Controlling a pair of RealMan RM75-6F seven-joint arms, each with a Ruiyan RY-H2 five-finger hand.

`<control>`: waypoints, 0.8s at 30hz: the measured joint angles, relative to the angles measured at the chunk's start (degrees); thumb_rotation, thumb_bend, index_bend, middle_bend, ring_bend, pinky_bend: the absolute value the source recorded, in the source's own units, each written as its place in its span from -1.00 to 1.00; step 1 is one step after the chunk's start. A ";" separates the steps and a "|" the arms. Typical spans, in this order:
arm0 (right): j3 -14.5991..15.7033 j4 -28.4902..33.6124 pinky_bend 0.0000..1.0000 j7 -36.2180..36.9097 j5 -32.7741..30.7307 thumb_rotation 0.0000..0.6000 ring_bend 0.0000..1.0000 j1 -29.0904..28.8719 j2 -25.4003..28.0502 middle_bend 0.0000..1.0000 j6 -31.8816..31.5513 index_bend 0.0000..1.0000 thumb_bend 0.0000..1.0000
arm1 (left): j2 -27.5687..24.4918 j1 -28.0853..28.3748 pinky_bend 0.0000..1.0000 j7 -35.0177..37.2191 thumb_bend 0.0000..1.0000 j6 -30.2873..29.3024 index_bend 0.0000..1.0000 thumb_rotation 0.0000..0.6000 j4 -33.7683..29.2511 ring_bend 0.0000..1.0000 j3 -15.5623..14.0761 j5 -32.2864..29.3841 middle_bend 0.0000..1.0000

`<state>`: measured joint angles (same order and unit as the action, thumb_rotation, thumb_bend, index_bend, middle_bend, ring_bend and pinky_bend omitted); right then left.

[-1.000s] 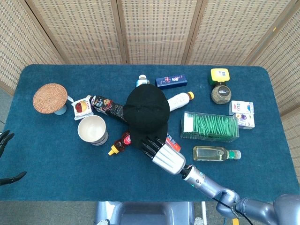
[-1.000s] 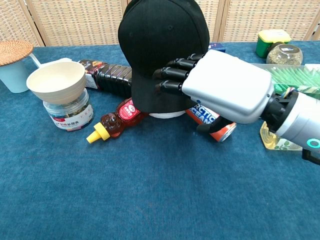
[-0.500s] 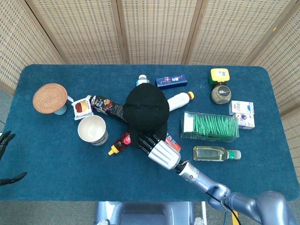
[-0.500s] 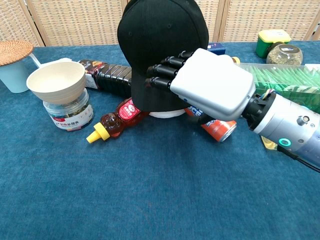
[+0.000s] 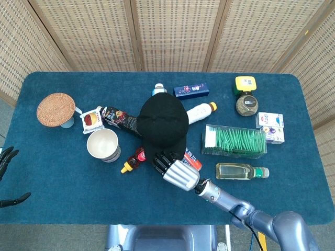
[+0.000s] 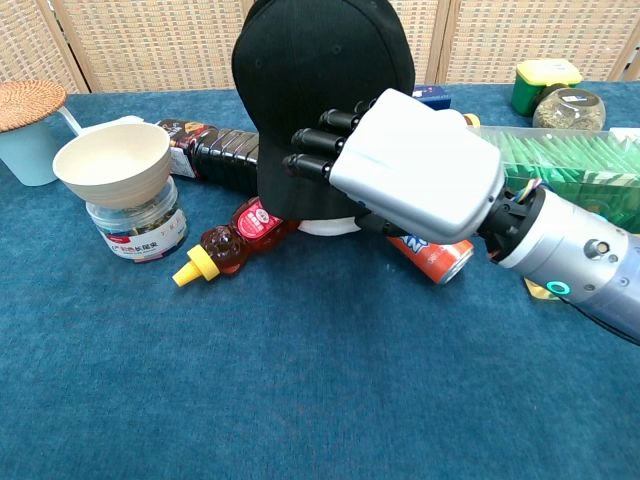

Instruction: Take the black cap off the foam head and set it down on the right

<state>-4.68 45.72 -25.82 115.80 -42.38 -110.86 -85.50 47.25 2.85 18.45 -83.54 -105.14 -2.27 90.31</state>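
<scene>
The black cap (image 5: 162,123) (image 6: 320,80) sits on the foam head, of which only the white base (image 6: 325,228) shows under it, at the table's middle. My right hand (image 5: 175,170) (image 6: 415,165) comes in from the near right. Its fingers (image 6: 320,140) curl over the cap's near side and its thumb sits low under the cap's edge, gripping it. At the far left edge of the head view, off the table, my left hand (image 5: 5,157) holds nothing and its fingers are apart.
Close around the head lie a honey bear bottle (image 6: 225,245), an orange can (image 6: 430,255) and a dark bottle (image 6: 215,150). A bowl on a jar (image 6: 110,165) stands to the left. To the right are a green box (image 5: 234,140) and an oil bottle (image 5: 241,171).
My right hand has slid left and up along the cap's near side, fingers reaching further across it. The cap has shifted slightly left. The left hand has barely moved.
</scene>
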 measured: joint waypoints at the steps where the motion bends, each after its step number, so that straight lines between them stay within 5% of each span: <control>1: 0.07 -0.66 0.25 0.15 -0.03 1.00 -0.23 -0.20 -0.38 -0.34 -0.46 -0.38 -0.42 | 0.00 0.02 -0.93 0.03 -0.78 0.03 -1.00 1.00 -0.01 -1.00 0.01 -0.02 -1.00; 18: 1.38 -4.92 0.34 2.60 -2.70 1.00 -0.12 -2.27 -3.09 -0.26 -3.62 -0.30 0.19 | 0.01 0.17 -0.93 -0.27 -0.78 0.33 -1.00 1.00 -0.10 -1.00 -0.11 0.06 -1.00; 24: 1.10 -5.77 0.48 3.65 -3.07 1.00 0.11 -3.50 -3.34 -0.05 -5.27 -0.12 0.49 | 0.06 0.22 -0.93 -0.40 -0.78 0.42 -1.00 1.00 -0.18 -1.00 -0.09 -0.06 -1.00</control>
<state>-3.57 39.95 -22.17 112.74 -45.88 -114.20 -90.77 47.31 3.08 18.05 -83.12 -105.31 -2.36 90.25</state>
